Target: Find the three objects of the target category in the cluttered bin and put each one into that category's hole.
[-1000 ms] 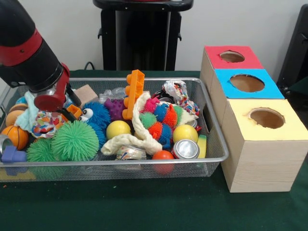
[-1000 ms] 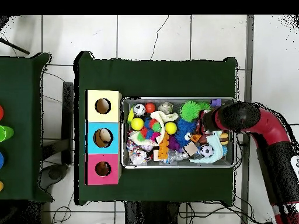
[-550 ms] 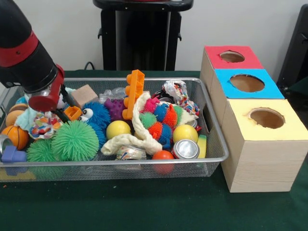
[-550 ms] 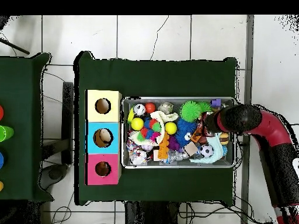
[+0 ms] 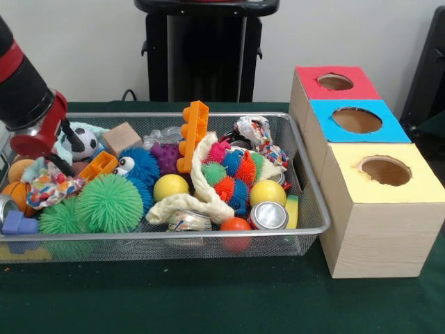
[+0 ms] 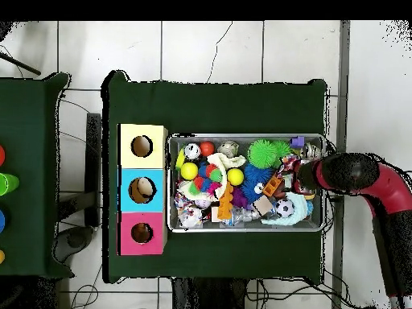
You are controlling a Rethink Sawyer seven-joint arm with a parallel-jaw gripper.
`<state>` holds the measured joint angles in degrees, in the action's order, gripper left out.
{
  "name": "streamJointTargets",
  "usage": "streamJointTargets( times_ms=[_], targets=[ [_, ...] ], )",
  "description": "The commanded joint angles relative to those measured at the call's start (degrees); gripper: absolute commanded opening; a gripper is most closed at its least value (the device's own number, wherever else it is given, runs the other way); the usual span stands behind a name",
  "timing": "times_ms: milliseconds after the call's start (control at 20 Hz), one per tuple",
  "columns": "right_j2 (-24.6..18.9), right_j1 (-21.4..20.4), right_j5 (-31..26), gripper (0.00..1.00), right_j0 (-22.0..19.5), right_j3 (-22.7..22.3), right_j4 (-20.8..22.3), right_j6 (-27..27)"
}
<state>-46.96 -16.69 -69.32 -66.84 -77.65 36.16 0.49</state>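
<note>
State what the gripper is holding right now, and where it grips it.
It cannot be told. The gripper sits at the bin's end, its tips low among the toys, and neither view shows anything clamped.

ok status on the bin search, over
Gripper at bin's end, nothing visibly held. Soccer ball beside it. All three box holes clear.

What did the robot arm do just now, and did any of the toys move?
The arm drew back toward the end of the bin farthest from the boxes, staying low among the toys. That uncovered a small soccer ball, and the orange block and patterned cloth shifted a little. I cannot tell whether the pincer carries anything. The green spiky ball, yellow balls and three boxes stayed put.
</note>
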Motion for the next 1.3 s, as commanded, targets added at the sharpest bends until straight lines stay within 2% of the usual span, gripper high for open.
streamJointTargets(
  times_ms=[50, 400, 550, 850, 1300],
  targets=[
    [1.93, 3.67, 1.48, 1.0, -0.9, 4.29, 4.65, -13.85],
    [2.38, 7.05, 3.19, 1.0, -1.84, 5.97, 6.63, -15.44],
    [3.35, 7.68, 3.03, 1.0, -1.88, 6.28, 8.82, -16.1],
    [3.12, 7.19, 0.94, 1.0, -3.5, 4.69, 8.71, -16.17],
    [4.58, 9.32, -0.11, 1.0, -4.63, 6.79, 10.15, -18.96]
  ],
)
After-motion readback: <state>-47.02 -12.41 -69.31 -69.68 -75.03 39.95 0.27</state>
